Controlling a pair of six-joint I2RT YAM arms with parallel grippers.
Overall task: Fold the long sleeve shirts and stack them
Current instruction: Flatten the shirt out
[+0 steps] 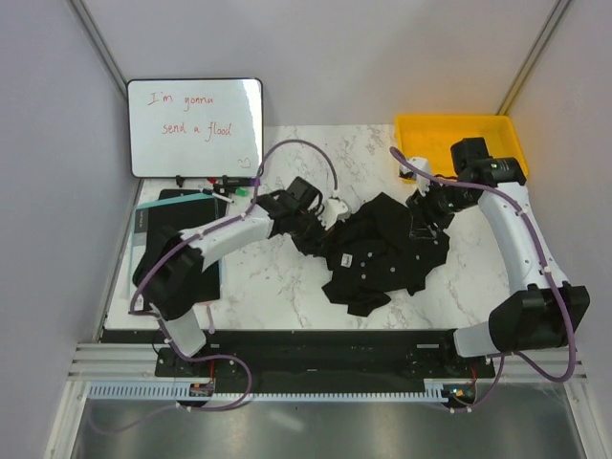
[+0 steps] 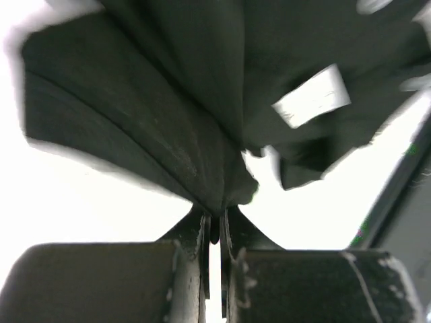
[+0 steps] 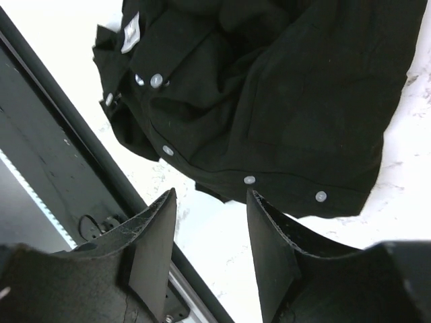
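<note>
- Our left claw (image 2: pixel 214 227) is pressed together on a fold of the black shirt (image 2: pixel 168 101). The wrist view shows cloth fanning out from between the jaws, so we read it as a firm pinch.
- We see the left arm reach from its base at the near left corner, passing above the black board (image 1: pixel 177 215). Its wrist sits at the shirt's far left edge, below the whiteboard (image 1: pixel 195 126).
- In the middle of the tabletop (image 1: pixel 277 282) the shirt lies as a crumpled heap, with the sleeves bunched in. Pale buttons and a small white label face up. We cannot tell whether the heap is one shirt or more.
- By our judgement the task has barely begun. Nothing is spread flat, no fold is made and no stack shows. Flattening, folding and stacking are all left to do.
- Our right claw (image 3: pixel 210 202) is spread, with nothing between the jaws. It hovers above the buttoned edge of the shirt without touching it.
- We see the right arm rise from the near right corner, with its elbow high beside the yellow tray (image 1: pixel 459 134). The forearm bends back toward the centre, over the shirt's far right part.
</note>
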